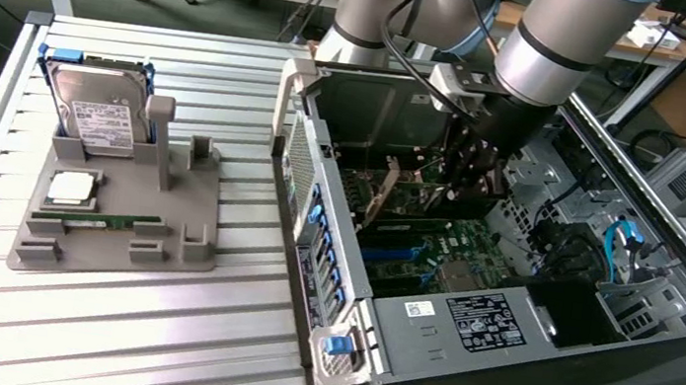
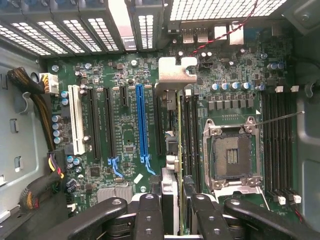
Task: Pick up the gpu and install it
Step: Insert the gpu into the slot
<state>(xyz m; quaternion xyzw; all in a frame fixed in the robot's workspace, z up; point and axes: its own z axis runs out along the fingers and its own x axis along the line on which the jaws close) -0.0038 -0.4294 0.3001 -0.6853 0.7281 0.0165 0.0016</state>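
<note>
My gripper (image 1: 467,184) is down inside the open computer case (image 1: 460,317), shut on the gpu (image 1: 402,195), a green card held on edge above the motherboard. In the wrist view the gpu (image 2: 180,140) runs edge-on between my two black fingers (image 2: 150,215), with its silver bracket (image 2: 175,75) at the far end towards the case's rear slots. The card hangs over the motherboard (image 2: 125,145) between the long blue slot (image 2: 141,125) and the CPU socket (image 2: 232,155). Whether its lower edge touches a slot I cannot tell.
A grey holder tray (image 1: 112,232) lies on the slatted table at the exterior view's left, carrying a silver hard drive (image 1: 95,110), a CPU (image 1: 72,187) and a narrow green memory stick (image 1: 101,218). Cable bundles (image 2: 30,90) and a white slot (image 2: 76,117) flank the board.
</note>
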